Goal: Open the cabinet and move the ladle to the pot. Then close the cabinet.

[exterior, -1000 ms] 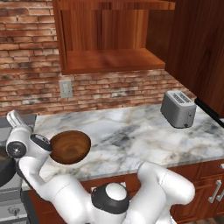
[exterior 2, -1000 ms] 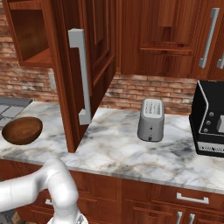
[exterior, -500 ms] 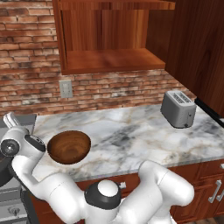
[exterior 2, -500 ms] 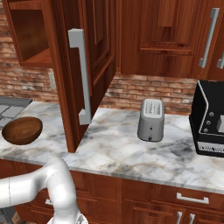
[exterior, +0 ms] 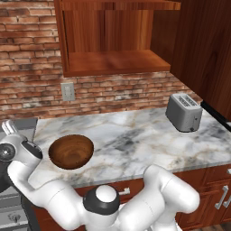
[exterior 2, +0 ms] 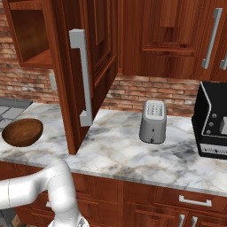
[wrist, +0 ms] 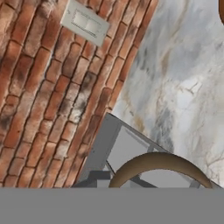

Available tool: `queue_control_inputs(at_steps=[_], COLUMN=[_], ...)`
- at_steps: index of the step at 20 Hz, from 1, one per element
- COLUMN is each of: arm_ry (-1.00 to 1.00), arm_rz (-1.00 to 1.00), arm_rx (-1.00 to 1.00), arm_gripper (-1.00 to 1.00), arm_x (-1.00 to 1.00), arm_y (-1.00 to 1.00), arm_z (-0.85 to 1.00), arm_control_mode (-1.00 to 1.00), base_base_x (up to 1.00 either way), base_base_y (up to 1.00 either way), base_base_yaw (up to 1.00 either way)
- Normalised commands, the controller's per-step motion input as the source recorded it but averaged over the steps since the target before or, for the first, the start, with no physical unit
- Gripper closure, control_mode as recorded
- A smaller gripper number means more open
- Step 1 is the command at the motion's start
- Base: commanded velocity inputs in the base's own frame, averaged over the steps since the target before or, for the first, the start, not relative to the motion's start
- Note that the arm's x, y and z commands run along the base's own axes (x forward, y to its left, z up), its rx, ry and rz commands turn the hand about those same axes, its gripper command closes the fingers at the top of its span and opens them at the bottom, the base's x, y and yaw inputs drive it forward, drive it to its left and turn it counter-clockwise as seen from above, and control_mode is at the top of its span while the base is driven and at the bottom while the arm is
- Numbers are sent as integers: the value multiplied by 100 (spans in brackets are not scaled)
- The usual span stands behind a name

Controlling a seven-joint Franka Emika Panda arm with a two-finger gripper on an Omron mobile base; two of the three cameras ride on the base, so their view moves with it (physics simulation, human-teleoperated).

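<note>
The cabinet (exterior: 113,40) hangs open with a bare shelf. Its door (exterior 2: 95,53) swings out toward me, showing a long silver bar handle (exterior 2: 82,75). My gripper (exterior: 7,127) is at the far left edge of the left base view, over the grey stove top (exterior: 20,124). It is shut on the ladle (wrist: 159,160), which appears as a thin brown curved arc low in the hand view, above the stove (wrist: 127,148). The pot is partly in view behind my arm.
A brown wooden bowl (exterior: 71,151) (exterior 2: 22,131) sits on the marble counter (exterior: 135,140) beside the stove. A silver toaster (exterior: 183,113) (exterior 2: 153,120) stands to the right, and a black appliance (exterior 2: 213,124) beyond it. A wall outlet (wrist: 85,22) is set in the brick.
My wrist has swung a little further left toward the stove. The cabinet door, bowl and toaster have not moved.
</note>
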Motion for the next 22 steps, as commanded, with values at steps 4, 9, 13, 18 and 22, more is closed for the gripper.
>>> queue_control_inputs(at_steps=[4, 9, 13, 18, 22], arm_ry=[3, 4, 5, 6, 7], arm_rz=[-1, -1, -1, -2, -2], arm_rx=[0, 0, 0, 0, 0], arm_gripper=[100, 100, 100, 100, -100], arm_x=[2, 3, 4, 1, 0], arm_y=[8, 8, 6, 5, 21], arm_z=[-16, -18, -19, -21, -25], arm_control_mode=[-100, -100, -100, -100, -100], base_base_x=[0, 0, 0, 0, 0], base_base_y=[0, 0, 0, 0, 0], base_base_yaw=[0, 0, 0, 0, 0])
